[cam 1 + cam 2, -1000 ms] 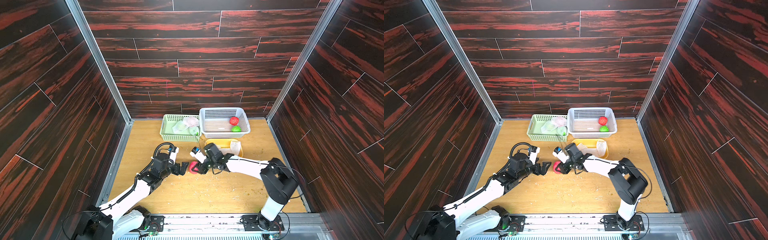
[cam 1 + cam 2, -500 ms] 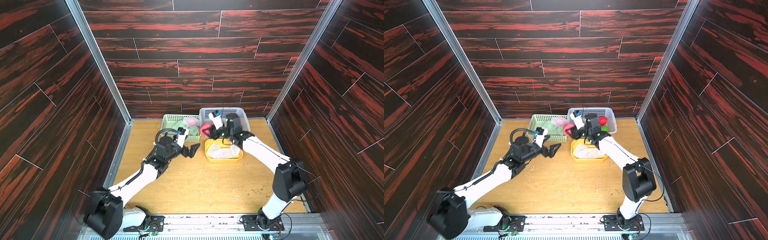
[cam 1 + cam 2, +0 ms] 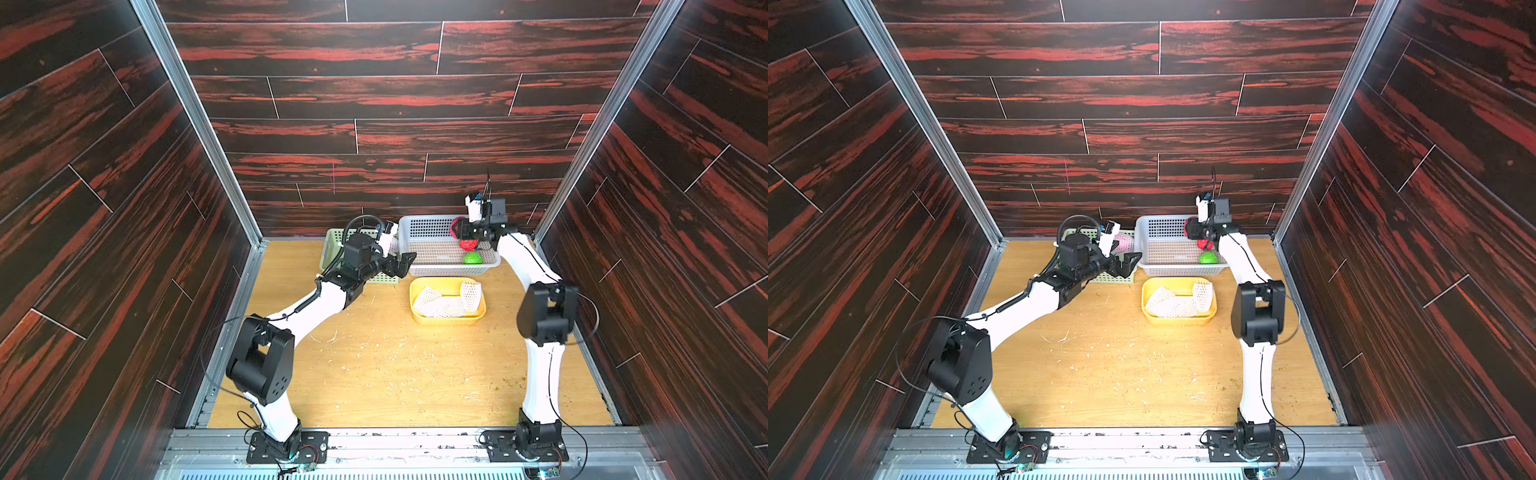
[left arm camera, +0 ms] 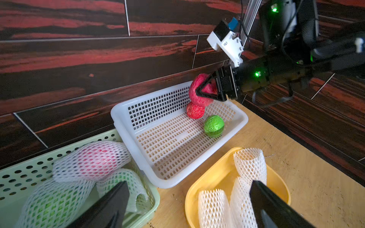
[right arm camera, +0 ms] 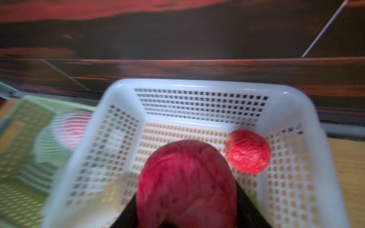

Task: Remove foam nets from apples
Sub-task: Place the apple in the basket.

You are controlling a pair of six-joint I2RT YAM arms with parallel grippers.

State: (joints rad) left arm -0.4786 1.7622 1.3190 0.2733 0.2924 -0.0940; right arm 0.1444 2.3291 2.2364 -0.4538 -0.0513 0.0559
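Note:
My right gripper (image 3: 458, 228) is shut on a bare dark red apple (image 4: 198, 92), holding it over the white basket (image 3: 419, 226); the apple (image 5: 187, 177) fills the gap between the jaws. On the basket floor lie a bare red apple (image 4: 195, 111) and a bare green apple (image 4: 214, 126). A pink-looking apple in a foam net (image 4: 92, 159) and a green one in a net (image 4: 49, 201) lie in the green basket (image 3: 332, 249). Empty foam nets (image 4: 249, 163) lie in the yellow tray (image 3: 419, 286). My left gripper (image 4: 189, 183) stands open and empty between the green basket and the tray.
The three containers crowd the back of the wooden floor (image 3: 395, 365), close to the dark panelled back wall (image 3: 374, 174). The side walls hem in both arms. Small foam crumbs are scattered on the floor in front of the tray.
My right arm has carried the red apple from mid-floor back and up over the white basket. My left arm has swung from mid-floor toward the baskets, its gripper staying open.

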